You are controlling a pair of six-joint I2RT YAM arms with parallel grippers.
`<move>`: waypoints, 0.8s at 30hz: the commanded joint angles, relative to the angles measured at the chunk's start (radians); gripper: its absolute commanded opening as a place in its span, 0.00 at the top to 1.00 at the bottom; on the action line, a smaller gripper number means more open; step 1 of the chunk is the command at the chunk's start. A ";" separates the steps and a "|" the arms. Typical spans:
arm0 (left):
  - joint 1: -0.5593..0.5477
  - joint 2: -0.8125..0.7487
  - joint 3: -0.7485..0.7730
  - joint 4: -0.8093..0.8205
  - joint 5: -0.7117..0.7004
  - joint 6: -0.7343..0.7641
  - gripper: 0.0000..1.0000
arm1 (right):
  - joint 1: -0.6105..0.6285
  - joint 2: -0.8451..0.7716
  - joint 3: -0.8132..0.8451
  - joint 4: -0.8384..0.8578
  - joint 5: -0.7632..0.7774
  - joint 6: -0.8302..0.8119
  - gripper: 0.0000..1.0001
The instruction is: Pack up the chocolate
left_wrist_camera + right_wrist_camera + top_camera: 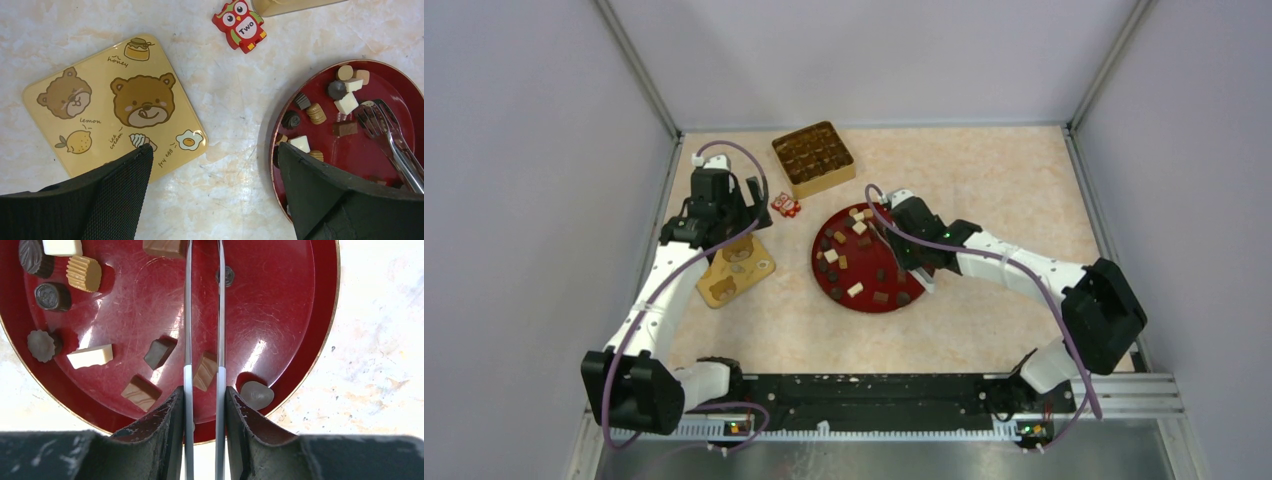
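Marble-look tabletop (984, 180), and the big red plate (280, 315) on it is my anchor. Gridded box (813, 157) sits just beyond the plate, bear lid (115, 105) off to the plate's left. Left hand (214, 147) hangs left of the plate, spread wide, nothing in it. Right hand (204, 400) at the plate's right edge is pinching metal tongs (188, 315). Chocolate (160, 352) lies scattered all over the plate. My take: straddle one piece with the tips low, squeeze gently, lift straight.

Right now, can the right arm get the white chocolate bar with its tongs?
Probably yes. The right claw grips the tongs over the red plate, and the white chocolate bar lies uncovered close beside them. Their tips sit farther along, so the arm would need to pull back.
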 commanded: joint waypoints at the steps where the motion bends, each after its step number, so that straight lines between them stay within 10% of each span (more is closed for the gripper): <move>1: 0.001 -0.002 0.015 0.038 0.006 -0.001 0.01 | 0.007 -0.044 0.045 0.015 0.030 -0.004 0.88; 24: 0.001 -0.026 0.015 0.024 -0.018 -0.001 0.01 | -0.057 0.135 0.436 0.179 0.049 -0.109 1.00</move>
